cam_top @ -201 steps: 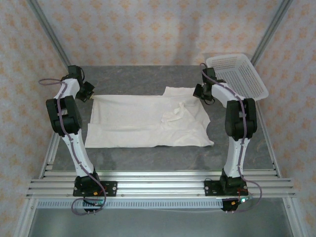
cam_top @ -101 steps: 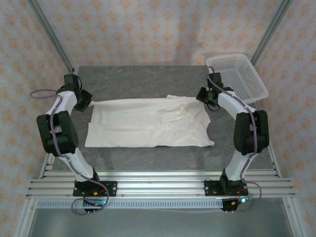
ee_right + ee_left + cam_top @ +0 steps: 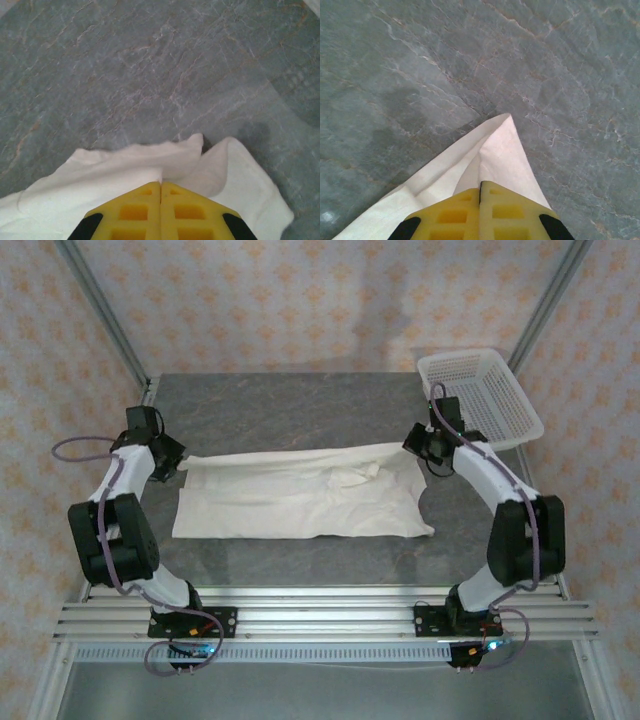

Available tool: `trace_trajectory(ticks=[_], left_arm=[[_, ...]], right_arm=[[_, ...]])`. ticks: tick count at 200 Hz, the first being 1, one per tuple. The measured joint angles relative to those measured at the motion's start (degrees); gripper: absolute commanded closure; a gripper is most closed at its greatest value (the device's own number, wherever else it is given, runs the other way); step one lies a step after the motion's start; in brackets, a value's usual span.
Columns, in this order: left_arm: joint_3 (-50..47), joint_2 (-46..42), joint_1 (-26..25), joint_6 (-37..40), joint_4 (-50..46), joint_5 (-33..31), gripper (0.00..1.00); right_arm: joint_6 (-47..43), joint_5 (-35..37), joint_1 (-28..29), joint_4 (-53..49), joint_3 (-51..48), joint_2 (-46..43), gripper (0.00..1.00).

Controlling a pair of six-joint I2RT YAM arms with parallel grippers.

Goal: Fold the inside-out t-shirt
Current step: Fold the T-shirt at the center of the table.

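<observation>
I had both claws pinched fully together, each on one far corner of the shirt (image 3: 300, 505). The left claw (image 3: 168, 456) gripped the corner farthest from the basket (image 3: 482, 392), and the right claw (image 3: 432, 446) gripped the corner closest to it, just short of its near rim.

In the left wrist view the yellow fingers (image 3: 452, 212) met with no gap, and a peak of white cloth rose from between them over the counter (image 3: 420, 60). The right wrist view showed the same: the claw (image 3: 161, 184) closed, with cloth bunched out on both sides of it.

I judged the grip was there for a reason. With both far corners held, the back edge hung as one fairly straight line between the claws (so it could be carried over as a unit rather than dragged). The rest of the shirt lay flat on the counter (image 3: 300, 400), away from the basket and toward the arm bases, and its near hem acted as an anchor. A small rumple (image 3: 355, 478) sat on the basket side of the shirt, and I expected it might get trapped in the fold. The basket stood at the counter's far corner, clear of the cloth's path.
</observation>
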Motion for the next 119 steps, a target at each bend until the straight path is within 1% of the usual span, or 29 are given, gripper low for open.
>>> trace_trajectory(ticks=[19,49,63,79,93,106,119], left_arm=[[-4.2,-2.4,0.0,-0.5,0.5,-1.4,1.0],[-15.2,-5.2,0.0,-2.2,1.3,-2.5,1.0],[-18.7,-6.9,0.0,-2.5,1.1,-3.8,1.0],[-19.6,-8.3,0.0,-2.5,0.9,-5.2,1.0],[-19.6,-8.9,0.0,-2.5,1.6,-5.9,0.92],[-19.6,-9.0,0.0,-2.7,1.9,-6.4,0.82],[-19.6,-9.0,0.0,-2.8,2.4,-7.0,0.73]], right_arm=[[1.1,-0.4,0.3,1.4,-6.3,-2.1,1.0],[2.3,-0.7,0.5,1.6,-16.3,-1.8,1.0],[2.6,-0.7,0.5,1.5,-18.7,-1.9,0.99],[2.7,-0.8,0.5,1.4,-19.8,-1.9,0.96],[2.7,-0.9,0.7,1.4,-19.8,-2.1,0.92],[2.7,-0.9,0.9,1.4,-19.8,-2.4,0.83],[2.8,-0.8,1.0,1.1,-19.8,-2.6,0.78]])
